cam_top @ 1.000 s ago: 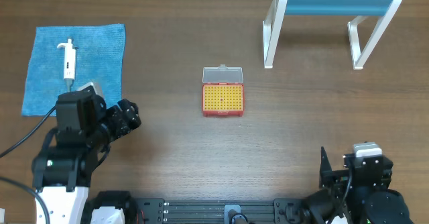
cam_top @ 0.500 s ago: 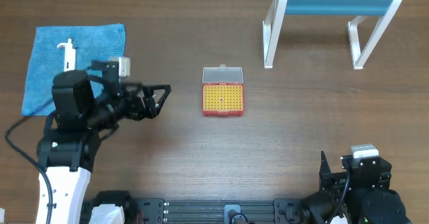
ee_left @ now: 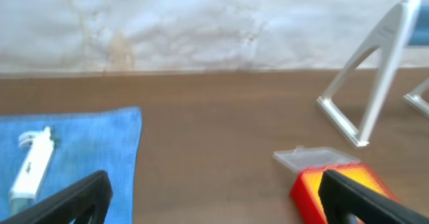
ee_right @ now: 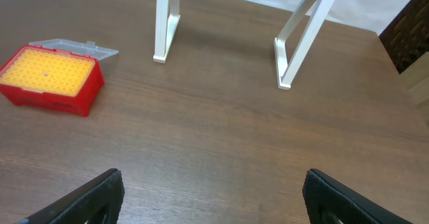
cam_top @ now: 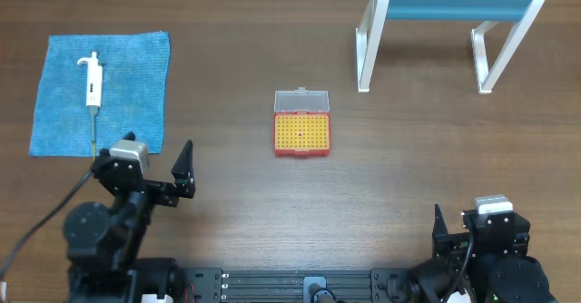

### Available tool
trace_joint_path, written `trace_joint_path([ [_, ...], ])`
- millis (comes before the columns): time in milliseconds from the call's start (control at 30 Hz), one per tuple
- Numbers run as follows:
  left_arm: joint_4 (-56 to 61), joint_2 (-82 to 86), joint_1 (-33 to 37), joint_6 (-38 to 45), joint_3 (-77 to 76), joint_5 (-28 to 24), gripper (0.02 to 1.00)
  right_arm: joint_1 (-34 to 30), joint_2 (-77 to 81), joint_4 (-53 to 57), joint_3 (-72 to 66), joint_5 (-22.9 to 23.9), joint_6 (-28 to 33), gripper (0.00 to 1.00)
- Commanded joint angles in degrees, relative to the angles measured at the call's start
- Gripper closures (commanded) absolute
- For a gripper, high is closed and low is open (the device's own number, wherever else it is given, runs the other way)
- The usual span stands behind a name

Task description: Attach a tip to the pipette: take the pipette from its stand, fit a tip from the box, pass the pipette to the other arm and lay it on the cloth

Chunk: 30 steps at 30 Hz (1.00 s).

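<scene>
Left claw (ee_left: pixel 214 180) is open, fingers spread wide, empty. It sits over bare bench (cam_top: pixel 236 221), just off the near corner of the cloth (cam_top: pixel 136 76).

Pipette (cam_top: pixel 92 83) lies flat on the cloth, to the left of that claw and farther out from the base. Its thin end points back toward the arm, and it's not touching the claw.

Tip box (cam_top: pixel 302 132) is to the left claw's right and farther out, lid hinged open, well apart from the cloth. Stand (cam_top: pixel 454 4) is farther out again, past the box.

Right claw (ee_right: pixel 213 177) is also open and empty, low by its own base. From it I see the box out to the left and the stand's legs roughly straight ahead, both well apart from the fingers.
</scene>
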<state>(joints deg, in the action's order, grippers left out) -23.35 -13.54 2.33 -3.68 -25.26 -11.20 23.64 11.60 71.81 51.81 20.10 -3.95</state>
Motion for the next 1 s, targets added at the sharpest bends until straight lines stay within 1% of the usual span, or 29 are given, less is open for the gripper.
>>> trace_joint_path([
  [33, 16.2, 5.4, 0.3, -3.8, 13.7, 4.6, 0.020, 0.1, -0.5, -0.3, -0.2, 0.9, 0.2, 0.134],
  [100, 22.8, 6.7, 0.3, -3.8, 17.3, 5.2, 0.020, 0.1, -0.5, -0.3, -0.2, 0.9, 0.2, 0.134],
  [167, 25.2, 8.1, 0.3, -3.8, 19.2, 6.4, 0.023, 0.1, -0.5, -0.3, -0.3, 0.9, 0.2, 0.134],
  [267, 23.7, 10.7, 0.3, -3.8, 21.0, 8.1, 0.020, 0.1, -0.5, -0.2, -0.2, 0.9, 0.2, 0.134],
  [433, 19.0, 13.4, 0.3, -3.8, 23.6, 9.1, 0.020, 0.1, -0.5, -0.3, -0.2, 0.9, 0.2, 0.134],
  [533, 18.7, 13.4, 0.3, -3.8, 24.9, 9.3, 0.020, 0.1, -0.5, -0.2, -0.2, 0.9, 0.2, 0.134],
  [600, 18.7, 13.4, 0.3, -2.7, 24.9, 10.6, 0.023, 0.1, -0.5, -0.2, -0.2, 0.9, 0.2, 0.134],
  [1000, 18.8, 13.3, 0.3, -2.8, 24.9, 10.6, 0.020, 0.1, -0.5, -0.2, -0.2, 0.9, 0.2, 0.134],
])
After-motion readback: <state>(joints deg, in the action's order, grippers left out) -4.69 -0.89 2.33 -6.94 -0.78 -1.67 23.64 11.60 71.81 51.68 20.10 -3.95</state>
